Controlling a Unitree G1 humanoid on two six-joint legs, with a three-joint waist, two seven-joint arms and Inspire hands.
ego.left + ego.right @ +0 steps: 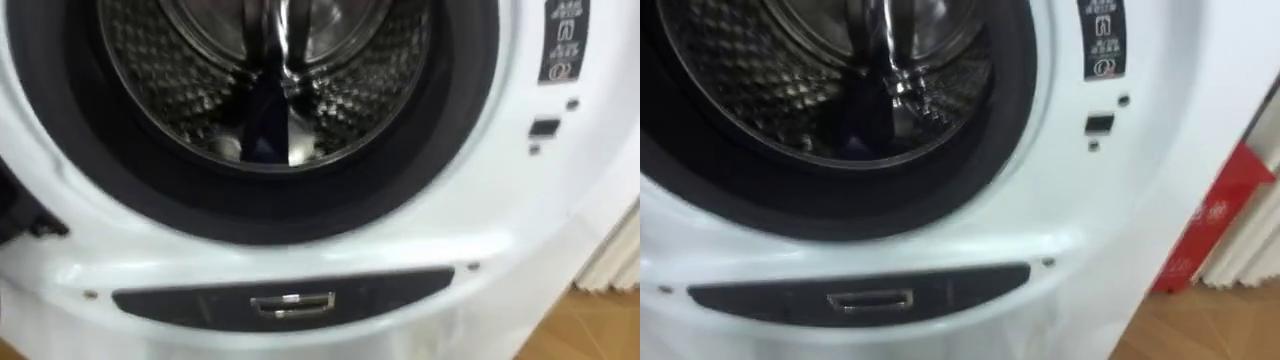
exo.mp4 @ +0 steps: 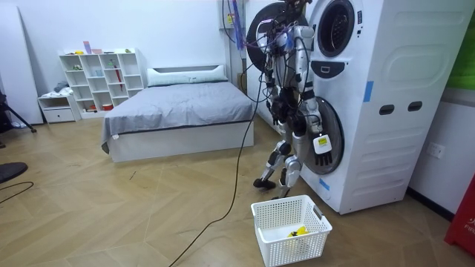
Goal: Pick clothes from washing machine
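Close ahead, dark cloth (image 1: 266, 118) lies low in the washer's (image 2: 386, 111) drum (image 1: 180, 90). Right hand (image 2: 321, 143) hangs beside the washer, fingers loosely spread, holding nothing; a basket (image 2: 286, 236) stands near the robot's feet

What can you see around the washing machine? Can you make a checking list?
surface: wooden floor.
job's things: washing machine with its upper drum open; dark shape low inside, maybe cloth; white basket on the floor, something yellow in it.
clutter: nothing seen.
hands: right hand hangs low beside the machine.
cables: a black one on the floor at the far left, besides the robot's own.
surroundings: bed, white shelf.
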